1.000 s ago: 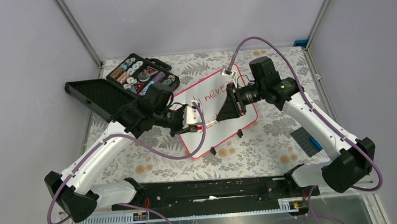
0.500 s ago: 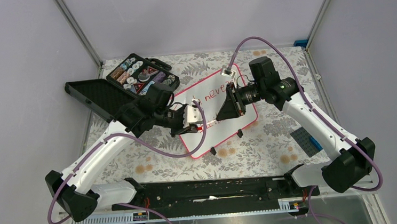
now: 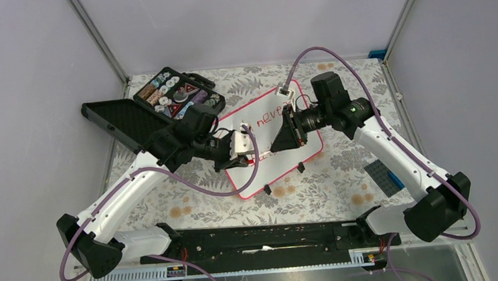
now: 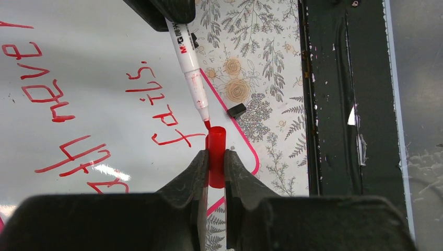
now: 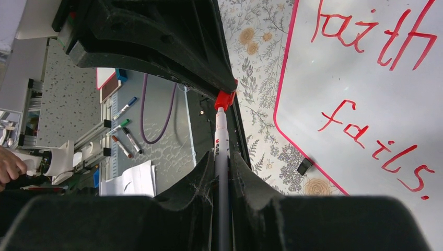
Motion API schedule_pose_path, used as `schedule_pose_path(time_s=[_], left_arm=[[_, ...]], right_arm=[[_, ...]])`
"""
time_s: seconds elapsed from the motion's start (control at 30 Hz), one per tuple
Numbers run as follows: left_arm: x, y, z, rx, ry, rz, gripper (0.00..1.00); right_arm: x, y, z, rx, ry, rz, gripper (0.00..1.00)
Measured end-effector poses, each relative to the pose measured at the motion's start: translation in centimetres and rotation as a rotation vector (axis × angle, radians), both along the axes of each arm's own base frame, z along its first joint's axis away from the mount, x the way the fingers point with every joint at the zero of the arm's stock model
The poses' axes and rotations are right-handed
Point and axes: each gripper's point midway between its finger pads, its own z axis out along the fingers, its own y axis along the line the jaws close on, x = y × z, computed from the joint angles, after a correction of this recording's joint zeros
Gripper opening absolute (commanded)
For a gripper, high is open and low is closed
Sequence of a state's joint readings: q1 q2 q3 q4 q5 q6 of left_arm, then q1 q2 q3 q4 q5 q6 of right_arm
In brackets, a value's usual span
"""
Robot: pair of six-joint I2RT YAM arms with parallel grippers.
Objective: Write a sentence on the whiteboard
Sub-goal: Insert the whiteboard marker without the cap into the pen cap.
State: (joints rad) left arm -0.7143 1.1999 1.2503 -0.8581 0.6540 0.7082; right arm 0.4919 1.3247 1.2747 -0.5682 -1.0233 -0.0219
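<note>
marker (image 4: 187,52) still very near the red cap (image 4: 216,154)

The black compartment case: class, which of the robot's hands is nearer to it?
Left. The left hand, shut on a red cap, is over the whiteboard's left edge, on the side of the case; the right hand, gripping the marker, is further right.

I can see one whiteboard (image 3: 281,168) on the bench (image 3: 342,163), with two little black feet (image 3: 268,190). There are two robot arms (image 3: 124,187), so two end effectors: the left end effector (image 4: 215,159) and the right end effector (image 5: 223,162). There is one red pen (image 4: 188,57), one red cap (image 4: 216,141), one black case (image 3: 177,94) and one dark bumpy plate (image 3: 383,175).
</note>
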Motion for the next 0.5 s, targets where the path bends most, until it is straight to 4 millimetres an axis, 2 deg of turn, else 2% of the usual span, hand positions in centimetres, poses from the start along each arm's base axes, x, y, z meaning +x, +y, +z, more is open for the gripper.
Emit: schedule_pose_path(time_s=[0.5], left_arm=[[-0.03,-0.01,0.01,-0.001,0.003,0.000,0.00]], right_arm=[[-0.12,-0.09,-0.36,-0.017,-0.001,-0.001,0.00]])
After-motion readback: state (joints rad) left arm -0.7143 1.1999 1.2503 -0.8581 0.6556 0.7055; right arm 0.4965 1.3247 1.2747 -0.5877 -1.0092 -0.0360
